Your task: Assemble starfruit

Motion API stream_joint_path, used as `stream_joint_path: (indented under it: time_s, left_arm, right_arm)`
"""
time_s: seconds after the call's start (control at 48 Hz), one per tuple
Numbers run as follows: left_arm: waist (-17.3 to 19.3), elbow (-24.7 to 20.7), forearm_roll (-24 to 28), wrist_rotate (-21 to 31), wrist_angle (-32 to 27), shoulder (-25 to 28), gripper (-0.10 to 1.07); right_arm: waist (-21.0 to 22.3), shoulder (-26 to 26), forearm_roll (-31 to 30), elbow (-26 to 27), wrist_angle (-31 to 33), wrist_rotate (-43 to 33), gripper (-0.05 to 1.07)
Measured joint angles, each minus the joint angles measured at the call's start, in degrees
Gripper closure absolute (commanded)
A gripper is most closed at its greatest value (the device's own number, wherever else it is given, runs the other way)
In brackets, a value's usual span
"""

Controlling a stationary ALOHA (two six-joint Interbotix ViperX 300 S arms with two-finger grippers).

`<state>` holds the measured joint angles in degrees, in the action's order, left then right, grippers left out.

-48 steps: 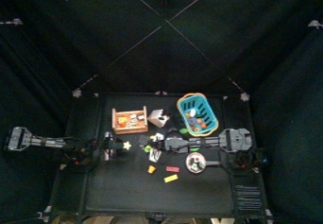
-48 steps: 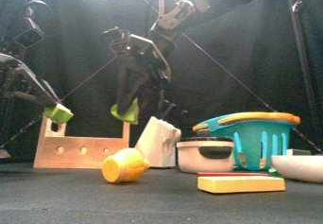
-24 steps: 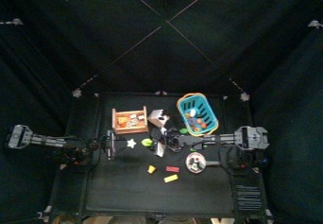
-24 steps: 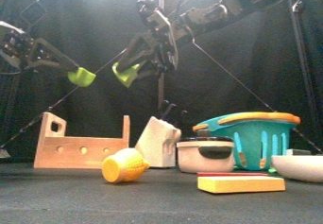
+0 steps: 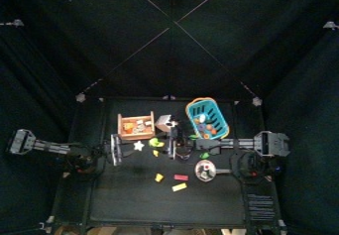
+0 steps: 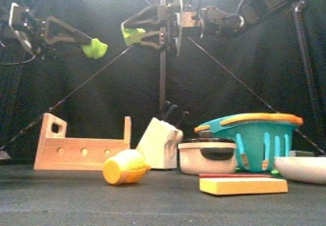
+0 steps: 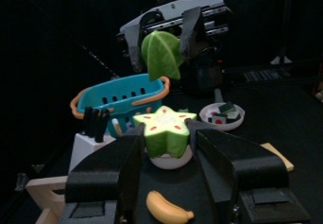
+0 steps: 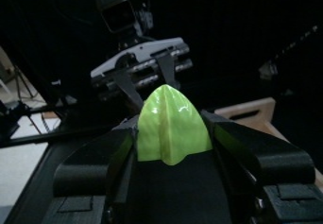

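Starfruit in two separate pieces, both held high above the table. Left piece: pale yellow-green, pinched between the jaws of the left gripper; the left wrist view shows its cut face as a cream five-pointed star with a green rim. Right piece: brighter green, ridged, tapering to a point, clamped between the jaws of the right gripper; the right wrist view shows it as a smooth leaf-shaped wedge. In the front view both sit in the upper left, near each other but apart. Teal basket stands at lower right.
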<state>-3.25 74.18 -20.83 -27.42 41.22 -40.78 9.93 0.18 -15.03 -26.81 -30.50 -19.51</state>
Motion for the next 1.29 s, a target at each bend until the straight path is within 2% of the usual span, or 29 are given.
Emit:
stream_joint_path:
  time_s: [0.292, 0.542, 0.854, 1.292]
  left_arm:
    - [-0.2, -1.5, 1.4, 11.4, 4.9, 0.5, 0.22]
    - [-0.1, -1.7, 5.2, 19.2, 6.4, 1.0, 0.22]
    - [0.1, -2.6, 6.9, 19.6, 6.5, 2.5, 0.22]
    - [1.4, -2.6, 7.0, 19.6, 9.0, 2.6, 0.22]
  right_arm:
    - [0.2, 4.2, -0.6, 3.9, -10.0, 2.0, 0.25]
    - [0.2, 7.7, -0.7, 8.3, -13.0, 2.7, 0.25]
    - [0.1, 12.0, -1.6, 12.9, -13.2, 2.4, 0.25]
    - [0.0, 12.1, -1.9, 14.3, -13.3, 2.5, 0.25]
